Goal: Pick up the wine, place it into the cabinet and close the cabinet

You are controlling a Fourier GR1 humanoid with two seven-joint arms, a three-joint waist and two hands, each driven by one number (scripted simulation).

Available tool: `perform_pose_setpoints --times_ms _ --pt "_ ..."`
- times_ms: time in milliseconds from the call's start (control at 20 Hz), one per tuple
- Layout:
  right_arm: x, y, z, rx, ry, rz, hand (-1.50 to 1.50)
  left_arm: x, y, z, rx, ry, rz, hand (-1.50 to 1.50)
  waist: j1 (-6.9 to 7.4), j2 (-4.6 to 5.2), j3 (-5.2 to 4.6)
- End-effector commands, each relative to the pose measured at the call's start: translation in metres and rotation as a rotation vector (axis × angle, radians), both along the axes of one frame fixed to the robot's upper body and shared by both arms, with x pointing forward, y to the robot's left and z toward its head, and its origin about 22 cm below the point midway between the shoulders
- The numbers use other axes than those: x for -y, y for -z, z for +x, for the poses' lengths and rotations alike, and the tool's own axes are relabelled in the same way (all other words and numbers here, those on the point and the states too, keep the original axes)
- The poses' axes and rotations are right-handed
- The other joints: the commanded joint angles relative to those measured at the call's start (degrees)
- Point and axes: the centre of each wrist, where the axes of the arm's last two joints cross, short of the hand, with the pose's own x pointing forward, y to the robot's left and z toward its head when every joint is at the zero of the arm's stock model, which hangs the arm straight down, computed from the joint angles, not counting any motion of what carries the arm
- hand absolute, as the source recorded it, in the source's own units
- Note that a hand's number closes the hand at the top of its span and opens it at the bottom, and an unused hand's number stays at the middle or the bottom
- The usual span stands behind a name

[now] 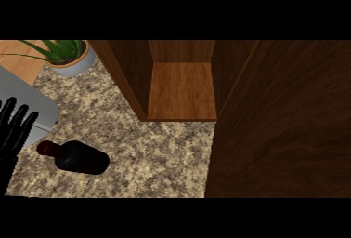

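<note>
A dark wine bottle (81, 158) with a reddish cap stands upright on the speckled granite counter (165, 158) at the lower left, its cap pointing up. My left hand (14, 130) shows at the left edge with its fingers straight and pointing up, just left of the bottle's cap and apart from it. The wooden cabinet (182, 90) stands open at the top centre, its shelf bare. Its open door (288, 121) fills the right side. My right hand is out of sight.
A potted green plant (68, 56) stands at the top left corner of the counter. A grey appliance or sink edge (24, 100) lies along the left side behind my left hand.
</note>
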Motion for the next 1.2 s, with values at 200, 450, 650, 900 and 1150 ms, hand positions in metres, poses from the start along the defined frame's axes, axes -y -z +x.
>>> perform_pose_setpoints --times_ms 200,450,650,900,1150 --pt "-0.010 -0.014 -0.024 0.015 -0.030 0.063 -1.50 -0.030 0.055 0.012 -0.078 0.009 0.020 -1.50 -0.15 -0.02 -0.05" --pt "0.010 -0.015 -0.013 0.033 -0.034 0.013 -1.50 -0.022 0.074 0.034 -0.139 0.024 0.038 -1.50 -0.19 0.05 0.02" --pt "-0.002 -0.013 -0.001 0.009 -0.032 0.039 -1.50 -0.036 0.111 0.032 -0.156 0.007 0.034 -1.50 0.05 0.05 -0.01" --pt "-0.002 -0.019 -0.015 0.024 -0.028 0.036 -1.50 -0.059 0.164 0.019 -0.175 0.006 0.015 -1.50 -0.27 0.07 -0.05" --pt "0.002 -0.015 -0.022 0.029 -0.045 0.044 -1.50 -0.050 0.184 0.021 -0.181 0.028 0.004 -1.50 -0.23 0.04 -0.02"
